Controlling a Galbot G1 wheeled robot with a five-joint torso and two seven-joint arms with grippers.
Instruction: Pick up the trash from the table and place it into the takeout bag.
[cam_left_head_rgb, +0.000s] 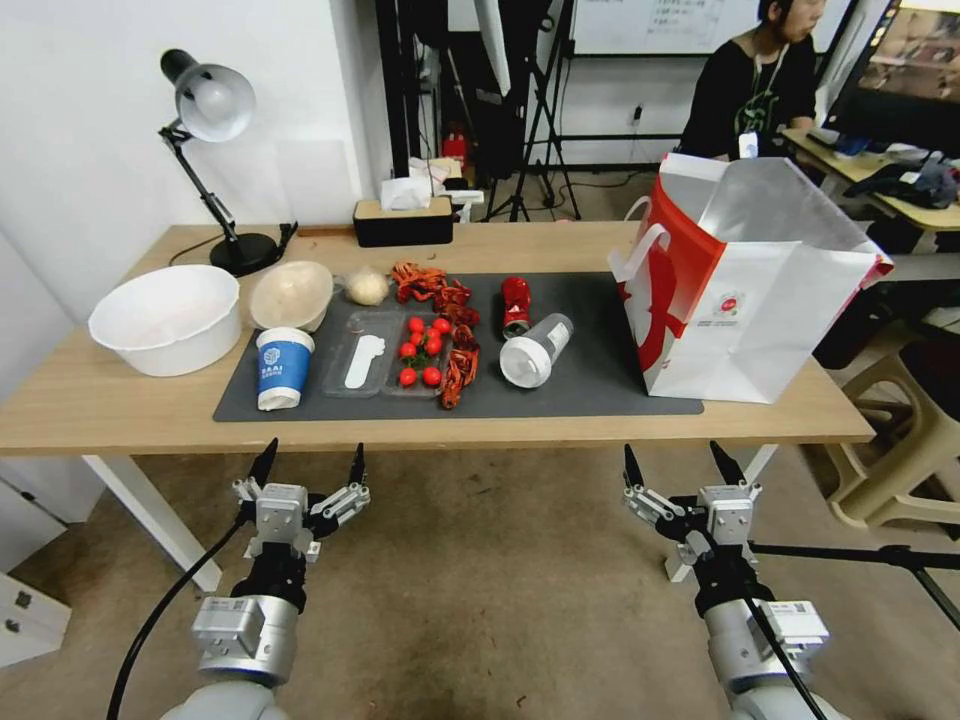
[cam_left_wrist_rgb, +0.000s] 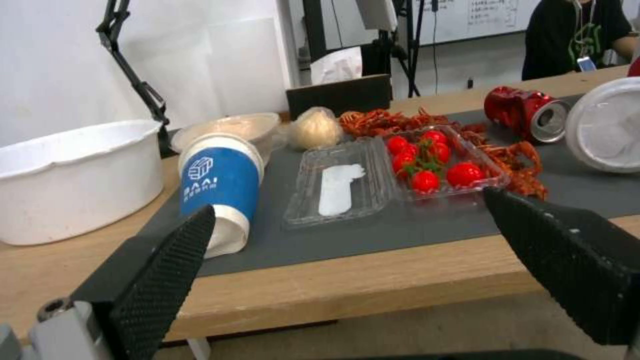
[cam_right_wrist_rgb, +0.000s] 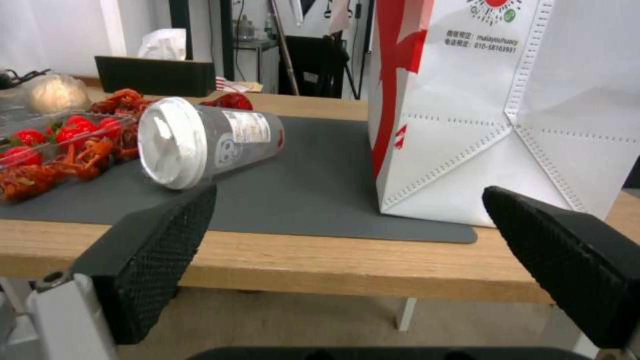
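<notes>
On the dark mat of the table (cam_left_head_rgb: 120, 410) lies the trash: a blue paper cup (cam_left_head_rgb: 283, 368) (cam_left_wrist_rgb: 220, 190) on its side, a beige bowl (cam_left_head_rgb: 291, 294), a pale wrapped ball (cam_left_head_rgb: 367, 287) (cam_left_wrist_rgb: 315, 129), a crushed red can (cam_left_head_rgb: 516, 303) (cam_left_wrist_rgb: 527, 113) and a clear cup with a white lid (cam_left_head_rgb: 537, 350) (cam_right_wrist_rgb: 200, 142). The takeout bag (cam_left_head_rgb: 750, 280) (cam_right_wrist_rgb: 507, 110) stands open at the mat's right end. My left gripper (cam_left_head_rgb: 309, 466) and right gripper (cam_left_head_rgb: 680, 464) hang open in front of the table's front edge, holding nothing.
A big white basin (cam_left_head_rgb: 165, 318) sits at the left, a desk lamp (cam_left_head_rgb: 212, 105) and a black tissue box (cam_left_head_rgb: 403, 220) at the back. A clear tray of cherry tomatoes (cam_left_head_rgb: 420, 350) and red crayfish shells (cam_left_head_rgb: 455, 330) lie mid-mat. A beige stool (cam_left_head_rgb: 900, 440) stands right of the table.
</notes>
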